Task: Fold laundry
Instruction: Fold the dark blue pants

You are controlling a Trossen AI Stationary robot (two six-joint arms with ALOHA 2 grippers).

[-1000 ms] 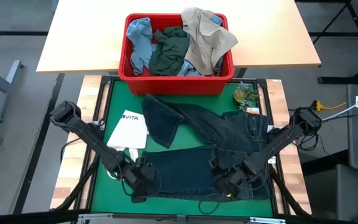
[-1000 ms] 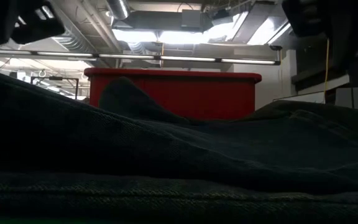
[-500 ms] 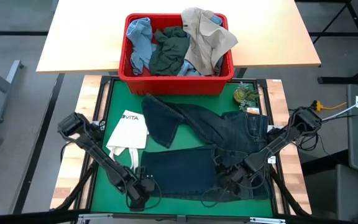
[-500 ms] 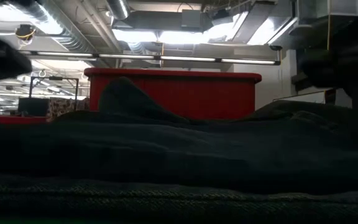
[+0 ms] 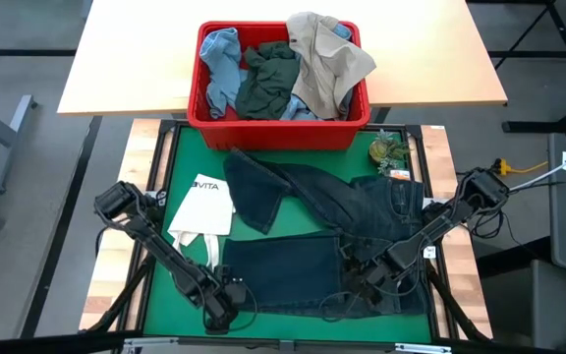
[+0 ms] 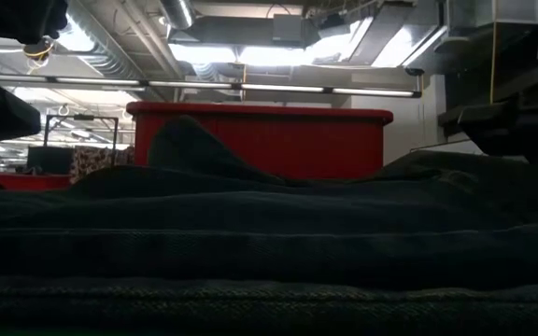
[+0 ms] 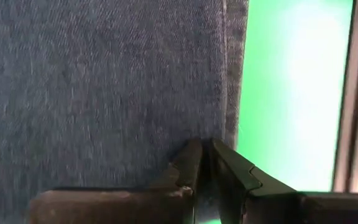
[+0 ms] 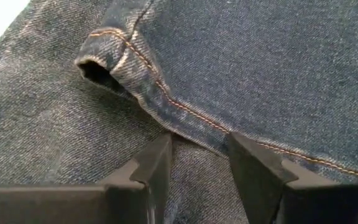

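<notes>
A pair of dark navy denim jeans [image 5: 312,231] is seen spread on the green table mat [image 5: 185,157], one leg doubled over the near half; the fold is judged barely begun. The left gripper [image 7: 207,158] is pinched nearly shut on the denim's edge, with bare green mat just beside its fingers. The right gripper [image 8: 197,163] is held apart over an orange-stitched hem directly ahead of its fingers, gripping nothing. A light blue piece [image 5: 219,59], a dark green-grey piece [image 5: 268,79] and a beige khaki piece [image 5: 327,59] are left unfolded in the red plastic bin [image 5: 278,130] well beyond both grippers. On a white tote bag [image 5: 204,208], "VITA" can be read.
</notes>
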